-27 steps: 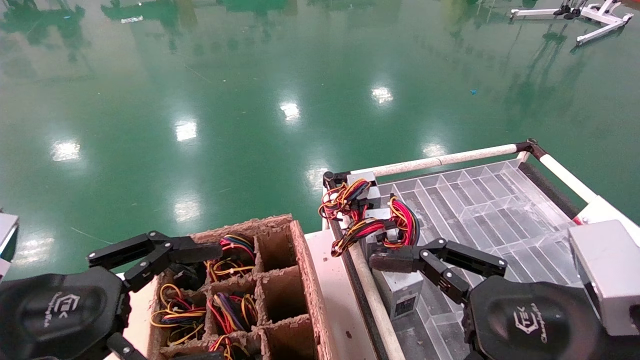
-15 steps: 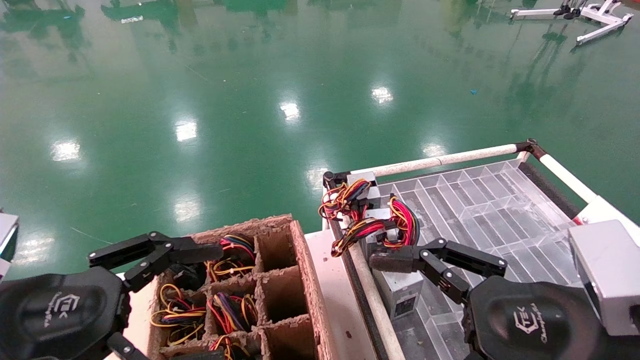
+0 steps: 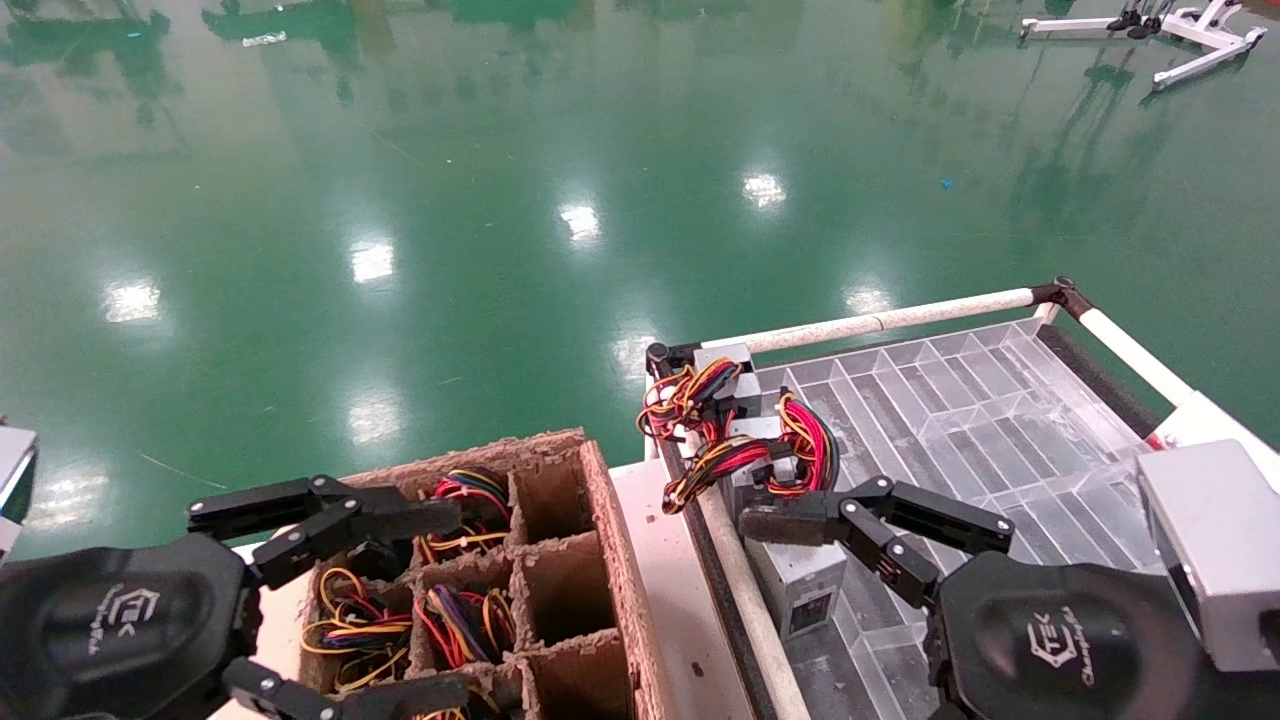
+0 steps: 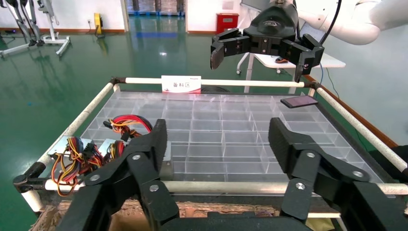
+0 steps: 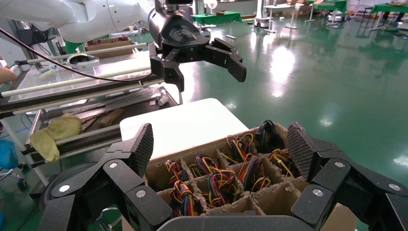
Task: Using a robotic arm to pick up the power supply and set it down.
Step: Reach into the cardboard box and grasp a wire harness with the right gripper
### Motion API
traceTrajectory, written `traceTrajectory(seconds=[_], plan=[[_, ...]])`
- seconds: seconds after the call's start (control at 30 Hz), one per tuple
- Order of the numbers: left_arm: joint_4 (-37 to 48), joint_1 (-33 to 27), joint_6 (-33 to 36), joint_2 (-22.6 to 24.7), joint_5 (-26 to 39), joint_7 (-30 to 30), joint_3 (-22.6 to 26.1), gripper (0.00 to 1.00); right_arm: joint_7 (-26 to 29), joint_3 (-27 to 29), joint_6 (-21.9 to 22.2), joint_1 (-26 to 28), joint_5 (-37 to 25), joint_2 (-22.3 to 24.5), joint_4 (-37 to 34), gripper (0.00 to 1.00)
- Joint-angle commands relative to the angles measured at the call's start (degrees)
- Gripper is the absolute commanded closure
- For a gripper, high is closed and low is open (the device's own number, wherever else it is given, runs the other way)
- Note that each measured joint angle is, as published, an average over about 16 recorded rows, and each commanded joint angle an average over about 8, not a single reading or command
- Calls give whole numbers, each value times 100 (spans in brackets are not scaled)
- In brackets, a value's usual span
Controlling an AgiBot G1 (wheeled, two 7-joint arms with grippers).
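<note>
Silver-grey power supplies with red, yellow and black wires lie along the near-left edge of the clear tray [image 3: 960, 400]; the closest power supply [image 3: 800, 590] sits below my right gripper [image 3: 780, 610]. That gripper, on the white arm with the grey wrist block [image 3: 1215, 545], hangs open and empty above the tray, as the left wrist view shows [image 4: 260, 45]. My left gripper [image 3: 445, 600] is open and empty over the cardboard box [image 3: 600, 500], whose cells hold bundles of coloured wires [image 5: 202, 178].
The tray has white rails [image 3: 880, 322] round it. A dark phone-like slab [image 4: 298, 101] lies at its far corner. A white table [image 5: 178, 125] stands behind the box, and a cluttered cart [image 5: 72, 101] beyond that. Green floor surrounds everything.
My left gripper has begun to close over the box, and its lower finger now shows more in the head view. The right gripper and the supplies have not moved.
</note>
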Motion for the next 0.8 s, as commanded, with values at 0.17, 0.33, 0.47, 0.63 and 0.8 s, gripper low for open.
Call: traceTrajectory(seconds=[0.17,0.33,0.47,0.63,0.8], plan=[[0,0,0,0,0,0,0,100,19,-96,-2,8,-122,-76,-34,0],[0,0,0,0,0,0,0,100,51,-455,-41,192,-650,-389,-200,0],[0,0,0,0,0,0,0,100,82,-828,-134,476,-1228,-713,-411,0],[0,0,0,0,0,0,0,98,110,-1281,-281,852,-1929,-1079,-707,1],[0,0,0,0,0,0,0,89,113,-1676,-398,1177,-2416,-1391,-995,50]])
